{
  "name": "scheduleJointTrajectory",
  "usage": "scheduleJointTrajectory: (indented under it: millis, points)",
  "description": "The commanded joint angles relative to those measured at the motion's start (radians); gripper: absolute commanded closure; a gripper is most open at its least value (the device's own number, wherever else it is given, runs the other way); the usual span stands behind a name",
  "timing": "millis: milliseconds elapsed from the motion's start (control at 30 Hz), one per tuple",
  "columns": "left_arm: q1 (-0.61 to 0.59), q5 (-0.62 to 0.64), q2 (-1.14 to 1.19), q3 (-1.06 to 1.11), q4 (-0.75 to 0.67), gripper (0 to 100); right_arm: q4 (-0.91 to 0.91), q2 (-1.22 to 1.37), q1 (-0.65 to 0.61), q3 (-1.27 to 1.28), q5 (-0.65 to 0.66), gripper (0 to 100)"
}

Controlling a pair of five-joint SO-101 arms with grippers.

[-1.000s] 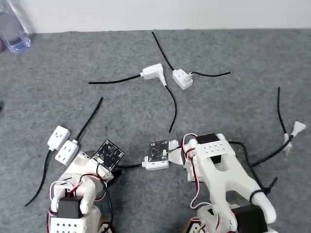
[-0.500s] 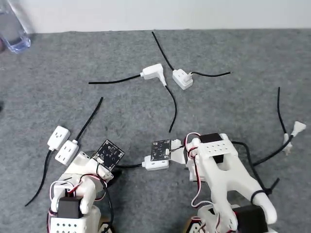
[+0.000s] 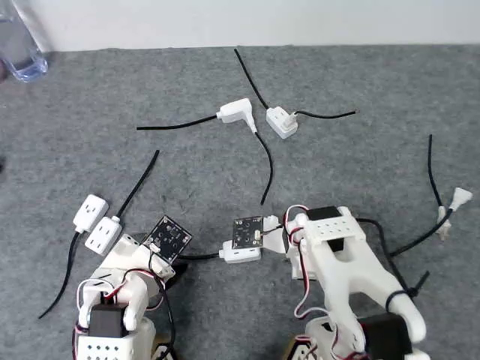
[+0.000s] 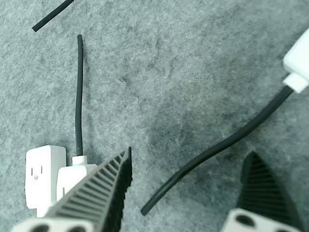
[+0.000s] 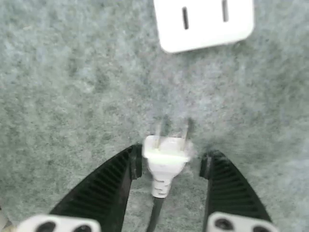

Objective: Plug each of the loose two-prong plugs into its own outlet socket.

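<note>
My right gripper point(image 5: 172, 152) is open and straddles a white two-prong plug point(image 5: 165, 155) on the carpet. One finger touches the plug and a narrow gap shows at the other. The prongs point at a white socket point(image 5: 203, 21) just ahead, the same socket point(image 3: 241, 253) beside the right arm in the high view. My left gripper point(image 4: 190, 154) hangs open over that socket's black cord point(image 4: 217, 147), holding nothing. Two white corded sockets point(image 4: 77, 169) lie side by side near it. Farther back, two plugs are each plugged into a socket point(image 3: 281, 121).
A small white plug point(image 3: 459, 197) on a black cord lies at the right edge. A clear container point(image 3: 19, 45) stands at the back left corner. Loose black cords cross the grey carpet point(image 3: 360, 165) between the arms and the back wall.
The right arm has shifted slightly to the right. The left arm, plugs and sockets have stayed where they were.
</note>
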Motion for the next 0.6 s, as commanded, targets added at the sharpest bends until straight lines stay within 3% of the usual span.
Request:
scheduleJointTrajectory:
  millis: [0,267,433,567]
  points:
    - [-0.005,-0.008,-0.011,-0.004,0.006,66,0.013,0.035,-0.012,-0.011,0.005,83.8]
    - [-0.005,-0.008,-0.011,-0.004,0.017,66,0.01,0.038,-0.012,-0.011,-0.032,84.6]
    - [-0.005,-0.008,-0.011,-0.004,0.017,66,0.01,0.039,-0.012,-0.011,-0.034,99.6]
    - [-0.005,-0.008,-0.011,-0.004,0.017,66,0.01,0.039,-0.01,-0.008,-0.035,99.2]
